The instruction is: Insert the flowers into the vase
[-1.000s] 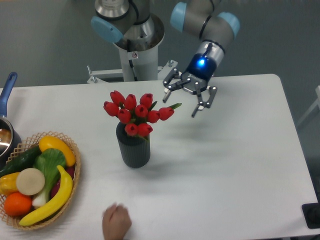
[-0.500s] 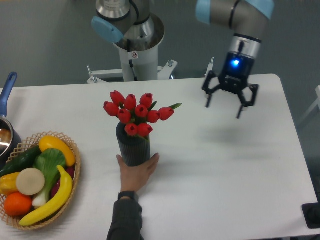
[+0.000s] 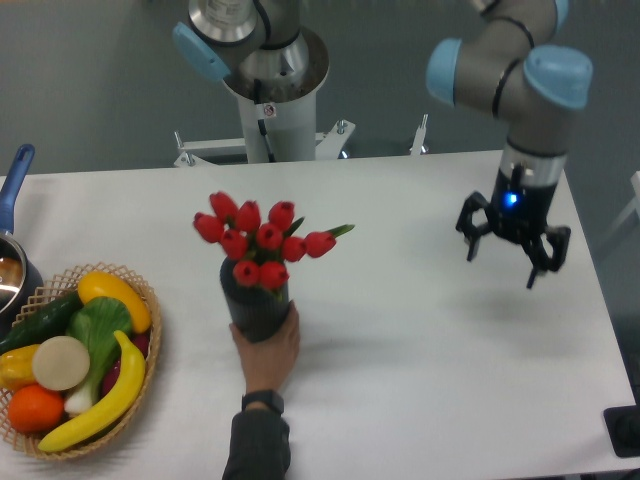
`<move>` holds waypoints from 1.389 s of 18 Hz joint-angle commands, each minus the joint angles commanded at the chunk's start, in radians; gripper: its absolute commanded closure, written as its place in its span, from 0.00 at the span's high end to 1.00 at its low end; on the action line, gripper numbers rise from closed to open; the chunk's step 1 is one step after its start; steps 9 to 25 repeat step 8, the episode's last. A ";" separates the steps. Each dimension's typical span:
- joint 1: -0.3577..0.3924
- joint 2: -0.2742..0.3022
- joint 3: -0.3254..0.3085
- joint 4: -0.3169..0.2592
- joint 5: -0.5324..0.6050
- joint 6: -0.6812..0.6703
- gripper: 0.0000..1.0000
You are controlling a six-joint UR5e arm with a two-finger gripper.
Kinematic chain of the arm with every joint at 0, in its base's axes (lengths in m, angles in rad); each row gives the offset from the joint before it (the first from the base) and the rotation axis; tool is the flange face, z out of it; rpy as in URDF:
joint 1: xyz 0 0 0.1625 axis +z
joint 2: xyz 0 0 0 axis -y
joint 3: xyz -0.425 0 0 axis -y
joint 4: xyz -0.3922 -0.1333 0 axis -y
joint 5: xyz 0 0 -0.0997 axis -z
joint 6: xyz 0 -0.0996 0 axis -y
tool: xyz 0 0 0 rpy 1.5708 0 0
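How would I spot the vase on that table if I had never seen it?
Start at the basket of fruit at the table's left edge and look right. A hand grips a dark grey ribbed cylinder: the vase. It alone holds red flowers.

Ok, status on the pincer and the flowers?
Pincer open, empty, far right. Flowers in vase. Person's hand gripping vase.
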 joint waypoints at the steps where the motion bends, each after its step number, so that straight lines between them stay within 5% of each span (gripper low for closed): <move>1: -0.006 -0.009 0.020 -0.028 0.014 -0.005 1.00; 8: -0.040 -0.052 0.169 -0.268 0.196 0.010 1.00; 25: -0.040 -0.052 0.169 -0.268 0.196 0.010 1.00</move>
